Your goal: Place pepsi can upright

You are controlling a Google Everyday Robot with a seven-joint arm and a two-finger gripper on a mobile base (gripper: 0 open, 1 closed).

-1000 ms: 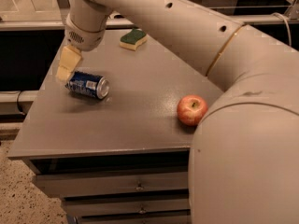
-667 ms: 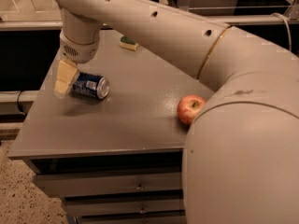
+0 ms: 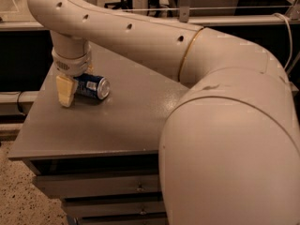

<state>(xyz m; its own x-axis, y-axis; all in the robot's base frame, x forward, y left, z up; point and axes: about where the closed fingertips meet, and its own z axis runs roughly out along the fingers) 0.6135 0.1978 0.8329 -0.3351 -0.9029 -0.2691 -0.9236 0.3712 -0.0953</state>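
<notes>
The pepsi can (image 3: 95, 86), dark blue with a silver end rim, lies on its side near the left of the grey table (image 3: 117, 125), its top end pointing right and toward the camera. My gripper (image 3: 67, 93) hangs from the wrist (image 3: 71, 60) straight down onto the table. It stands at the can's left end, close against it. The rest of the can's left end is hidden behind the gripper.
My large cream arm (image 3: 225, 125) sweeps across the back and right of the table and hides what lies there. Drawers (image 3: 93, 186) sit under the tabletop. A metal rail (image 3: 234, 18) runs behind the table. Speckled floor (image 3: 18, 200) shows at the lower left.
My gripper has moved down and to the left, from above the can to table level at the can's left end. The arm now covers the apple and the sponge. The can has not moved.
</notes>
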